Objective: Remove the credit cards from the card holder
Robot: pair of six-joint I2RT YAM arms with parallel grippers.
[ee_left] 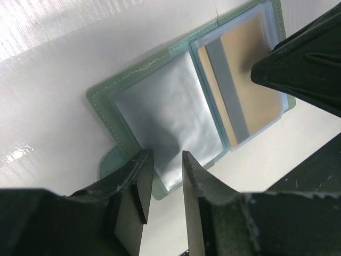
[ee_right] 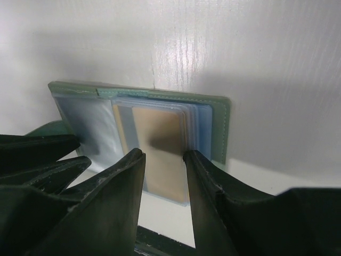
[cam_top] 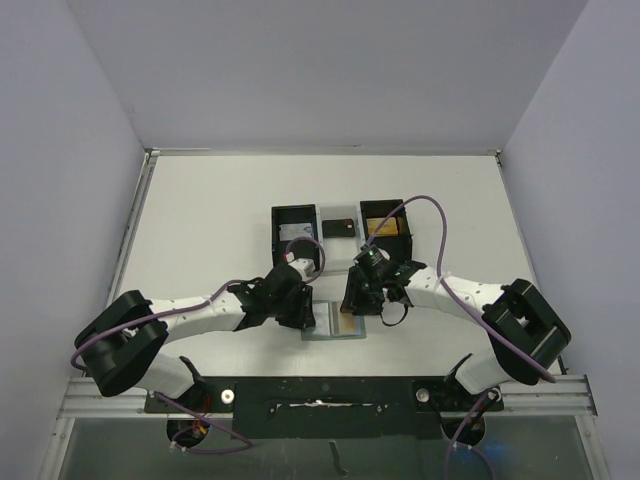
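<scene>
The sage-green card holder (cam_top: 322,324) lies open on the white table between my two grippers. Its left page (ee_left: 165,117) is an empty pale blue-grey sleeve. The right page holds a gold-orange credit card (ee_left: 250,80) inside a clear pocket, with a grey-blue strip beside it. My left gripper (ee_left: 164,160) is open, with its tips over the near edge of the empty sleeve and nothing between them. My right gripper (ee_right: 162,157) is open too, its tips straddling the gold card (ee_right: 160,138) from above. I cannot tell whether they touch the pocket.
Two black open-topped boxes (cam_top: 297,232) (cam_top: 388,225) stand behind the holder. The right box has a gold card in it, and a dark card (cam_top: 340,227) lies between the boxes. The left fingers (ee_right: 37,154) crowd the right wrist view. White walls enclose the table.
</scene>
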